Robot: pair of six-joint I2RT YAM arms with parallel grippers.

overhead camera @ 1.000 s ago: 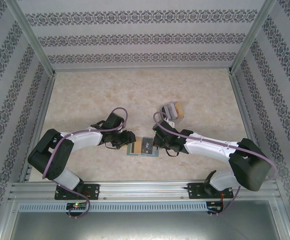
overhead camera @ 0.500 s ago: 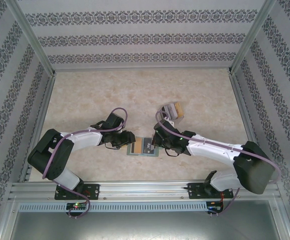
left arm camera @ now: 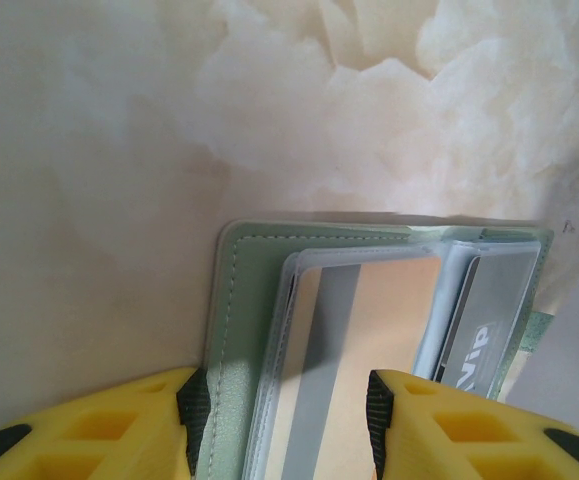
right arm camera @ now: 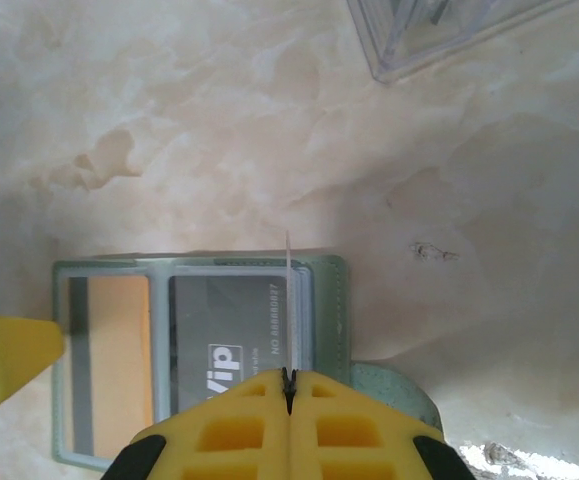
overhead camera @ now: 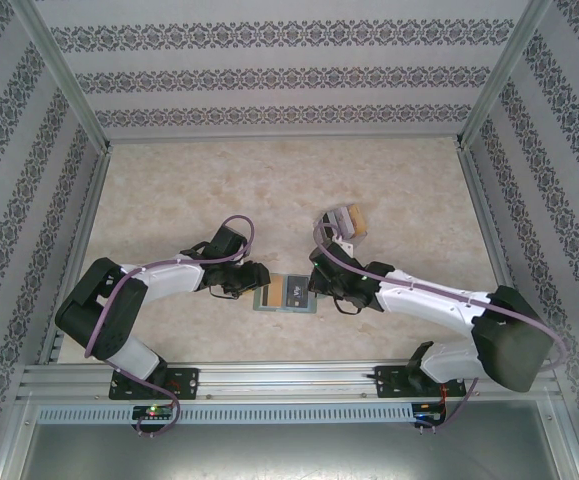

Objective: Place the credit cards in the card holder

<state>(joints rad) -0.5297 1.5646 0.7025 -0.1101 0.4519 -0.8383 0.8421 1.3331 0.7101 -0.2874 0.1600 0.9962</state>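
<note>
The sage-green card holder (overhead camera: 287, 293) lies open and flat between both arms. A tan credit card (left arm camera: 389, 310) with a grey stripe sits in its left clear pocket. A dark card marked "Vip" (right arm camera: 229, 320) sits in the right pocket. My left gripper (left arm camera: 284, 400) stands open over the holder's left half (left arm camera: 244, 300), one pad near the outer edge and one over the tan card. My right gripper (right arm camera: 289, 378) is shut on a thin pale credit card (right arm camera: 289, 300), seen edge-on. That card stands upright over the right pocket, by the holder's right border (right arm camera: 331, 310).
A clear plastic box with a tan end (overhead camera: 347, 220) lies just beyond the right gripper, its corner at the top (right arm camera: 439, 30) of the right wrist view. A yellow finger of the left gripper (right arm camera: 9, 355) reaches in beside the tan card. Marbled table top lies all around.
The right arm has risen a little, with the card still in its grip. The left arm and the card holder have stayed put.
</note>
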